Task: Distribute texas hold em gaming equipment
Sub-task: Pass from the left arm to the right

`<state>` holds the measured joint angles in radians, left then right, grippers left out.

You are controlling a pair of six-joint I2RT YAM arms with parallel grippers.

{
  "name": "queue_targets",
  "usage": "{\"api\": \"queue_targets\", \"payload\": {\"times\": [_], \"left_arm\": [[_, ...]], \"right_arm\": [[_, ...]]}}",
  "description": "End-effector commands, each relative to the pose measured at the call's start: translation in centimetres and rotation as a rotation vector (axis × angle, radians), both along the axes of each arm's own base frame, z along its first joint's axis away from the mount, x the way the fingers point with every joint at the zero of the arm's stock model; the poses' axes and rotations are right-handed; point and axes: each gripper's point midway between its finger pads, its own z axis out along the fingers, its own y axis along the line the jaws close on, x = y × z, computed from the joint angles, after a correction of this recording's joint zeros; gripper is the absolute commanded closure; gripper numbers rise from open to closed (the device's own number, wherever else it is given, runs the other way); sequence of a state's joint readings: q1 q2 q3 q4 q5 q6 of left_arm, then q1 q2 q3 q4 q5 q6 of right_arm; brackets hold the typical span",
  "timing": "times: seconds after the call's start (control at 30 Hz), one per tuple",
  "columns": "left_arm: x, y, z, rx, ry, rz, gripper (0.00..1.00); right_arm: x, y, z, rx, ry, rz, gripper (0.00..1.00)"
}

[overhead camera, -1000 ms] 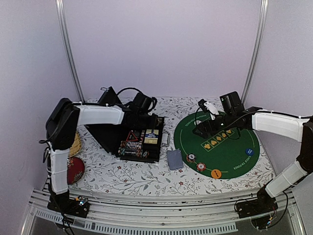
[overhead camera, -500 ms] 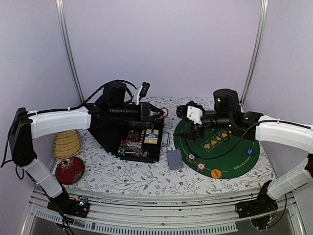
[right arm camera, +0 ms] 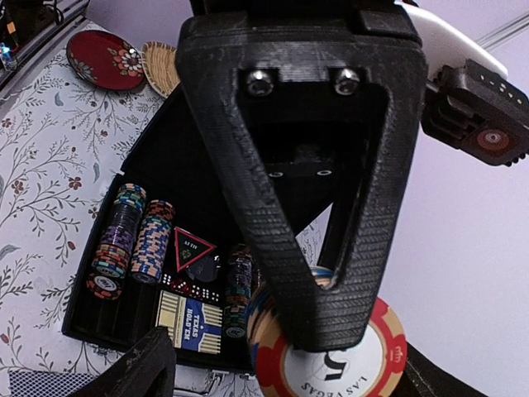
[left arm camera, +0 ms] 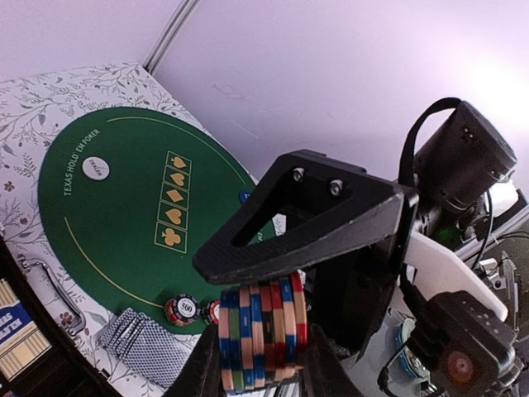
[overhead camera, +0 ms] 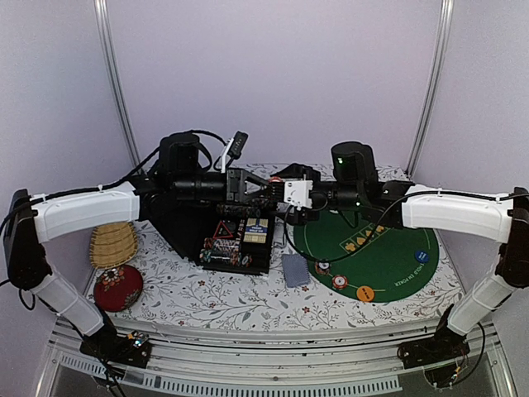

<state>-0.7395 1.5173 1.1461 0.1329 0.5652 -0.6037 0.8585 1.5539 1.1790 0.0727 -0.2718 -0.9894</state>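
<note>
My left gripper point(left arm camera: 260, 368) is shut on a stack of several striped poker chips point(left arm camera: 260, 335), held on edge in the air above the table's middle. My right gripper point(right arm camera: 281, 374) meets it head-on point(overhead camera: 287, 195). Its fingers point(right arm camera: 140, 364) stand wide open on either side of the same stack, whose red "Las Vegas" face point(right arm camera: 347, 364) shows. On the green mat point(overhead camera: 388, 256) lie two chips point(overhead camera: 331, 275), an orange button point(overhead camera: 364, 292), a blue button point(overhead camera: 421, 255) and a white button point(left arm camera: 97, 166). A deck of cards point(overhead camera: 294, 270) lies at the mat's left edge.
The open black case point(overhead camera: 223, 240) sits left of the mat, holding more chip stacks point(right arm camera: 124, 240), dice and a card box point(right arm camera: 186, 321). A wicker basket point(overhead camera: 111, 242) and a red patterned plate point(overhead camera: 117, 287) are at the table's left.
Both arms swung to the middle: the left rose from the case with the chip stack, the right left the mat. The right fingers have narrowed a little around the stack.
</note>
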Motion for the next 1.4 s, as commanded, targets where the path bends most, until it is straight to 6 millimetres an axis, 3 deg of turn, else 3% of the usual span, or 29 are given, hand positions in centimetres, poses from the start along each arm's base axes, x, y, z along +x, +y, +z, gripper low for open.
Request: {"api": "queue_targets", "payload": {"times": [0.0,0.17,0.37,0.53,0.8,0.97,1.07,1.37], "left_arm": [[-0.4,-0.5,0.6,-0.045,-0.011,-0.031,1.0],[-0.2,-0.7,0.8,-0.059,-0.007,-0.034,1.0],[0.0,-0.8,0.2,-0.047,0.005,-0.025,1.0],[0.1,-0.9,-0.1,-0.043,0.011,-0.029,1.0],[0.0,-1.1,-0.4,-0.057,0.018,-0.054,1.0],[-0.1,-1.6,-1.0,-0.063,0.036,-0.079,0.76],[0.0,-1.7,-1.3,-0.066,0.038,-0.08,0.72],[-0.4,-2.2,-1.2,-0.103,0.042,-0.119,0.7]], "right_arm": [[0.1,1.2,1.3,0.027,-0.034,0.002,0.2],[0.2,1.6,1.8,0.044,-0.019,0.001,0.35],[0.1,2.0,2.1,0.07,0.034,0.003,0.35],[0.3,2.2,1.7,0.051,0.063,0.002,0.58],[0.8,2.1,1.2,0.035,0.084,-0.034,0.75],[1.0,2.2,1.2,0.023,0.108,-0.043,0.88],[1.0,2.1,1.1,0.02,0.122,-0.05,0.96],[0.8,2.1,1.0,0.011,0.127,-0.042,0.97]]}}
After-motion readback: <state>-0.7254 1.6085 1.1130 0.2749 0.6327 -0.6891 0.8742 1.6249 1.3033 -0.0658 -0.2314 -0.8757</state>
